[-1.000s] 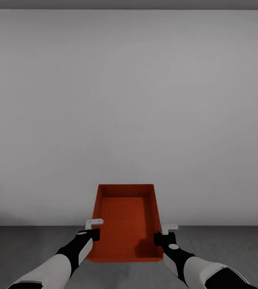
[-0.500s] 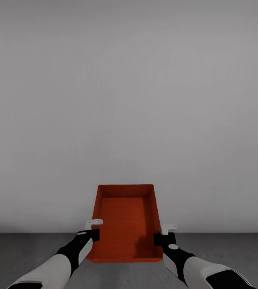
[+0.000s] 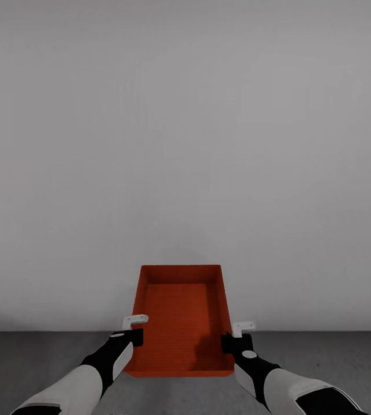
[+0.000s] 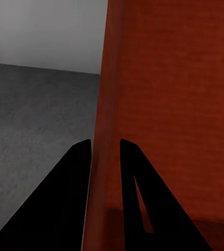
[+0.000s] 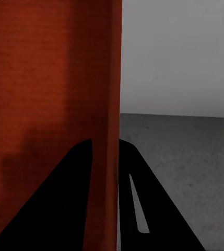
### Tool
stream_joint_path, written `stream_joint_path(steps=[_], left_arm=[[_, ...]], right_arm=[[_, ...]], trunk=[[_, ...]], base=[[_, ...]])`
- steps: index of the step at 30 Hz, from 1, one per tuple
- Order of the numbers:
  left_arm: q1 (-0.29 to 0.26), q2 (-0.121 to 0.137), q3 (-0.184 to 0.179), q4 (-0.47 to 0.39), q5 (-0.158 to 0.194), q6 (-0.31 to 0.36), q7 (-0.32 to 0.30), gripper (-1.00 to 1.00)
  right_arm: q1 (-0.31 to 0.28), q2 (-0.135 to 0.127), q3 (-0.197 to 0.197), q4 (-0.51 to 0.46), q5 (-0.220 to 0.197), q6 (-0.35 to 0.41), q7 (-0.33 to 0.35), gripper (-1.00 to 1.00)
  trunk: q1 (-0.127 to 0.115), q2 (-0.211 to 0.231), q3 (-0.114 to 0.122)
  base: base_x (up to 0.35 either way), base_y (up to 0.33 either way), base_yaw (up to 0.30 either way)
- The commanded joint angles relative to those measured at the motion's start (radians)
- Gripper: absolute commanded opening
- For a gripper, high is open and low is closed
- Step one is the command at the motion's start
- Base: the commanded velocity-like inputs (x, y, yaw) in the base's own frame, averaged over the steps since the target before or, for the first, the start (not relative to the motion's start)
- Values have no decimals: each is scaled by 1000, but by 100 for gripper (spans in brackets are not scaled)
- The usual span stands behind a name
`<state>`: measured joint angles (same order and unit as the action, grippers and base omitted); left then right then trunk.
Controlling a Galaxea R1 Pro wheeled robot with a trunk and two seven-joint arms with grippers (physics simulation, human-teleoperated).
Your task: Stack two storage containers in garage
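My left gripper (image 3: pixel 134 331) is clamped on the left wall of the storage container (image 3: pixel 180 320), one finger (image 4: pixel 72 178) outside the thin wall and the other inside, both pressed against it. My right gripper (image 3: pixel 233 337) pinches the container's right wall the same way, with its outer finger (image 5: pixel 138 198) outside the wall. The orange-red container hangs level between my two arms, above the dark grey floor (image 3: pixel 347 369), with its far end toward the plain white wall (image 3: pixel 185 144).
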<state>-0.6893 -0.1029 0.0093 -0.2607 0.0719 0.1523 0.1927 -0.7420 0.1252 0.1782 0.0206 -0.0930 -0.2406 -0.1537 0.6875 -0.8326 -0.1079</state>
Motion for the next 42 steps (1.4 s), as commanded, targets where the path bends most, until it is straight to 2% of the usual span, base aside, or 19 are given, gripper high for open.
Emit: stream_joint_path(steps=[1, 42], left_arm=[[-1, 0, 38, -9, -7, -62, 8, -100], [-1, 0, 38, -9, -7, -62, 8, -100]], right_arm=[[0, 1, -37, 2, 4, -2, 16, -100], [0, 1, -37, 2, 4, -2, 16, -100]], trunk=[[0, -1, -3], [0, -1, -68]], base=[[0, 0, 0], [0, 0, 0]])
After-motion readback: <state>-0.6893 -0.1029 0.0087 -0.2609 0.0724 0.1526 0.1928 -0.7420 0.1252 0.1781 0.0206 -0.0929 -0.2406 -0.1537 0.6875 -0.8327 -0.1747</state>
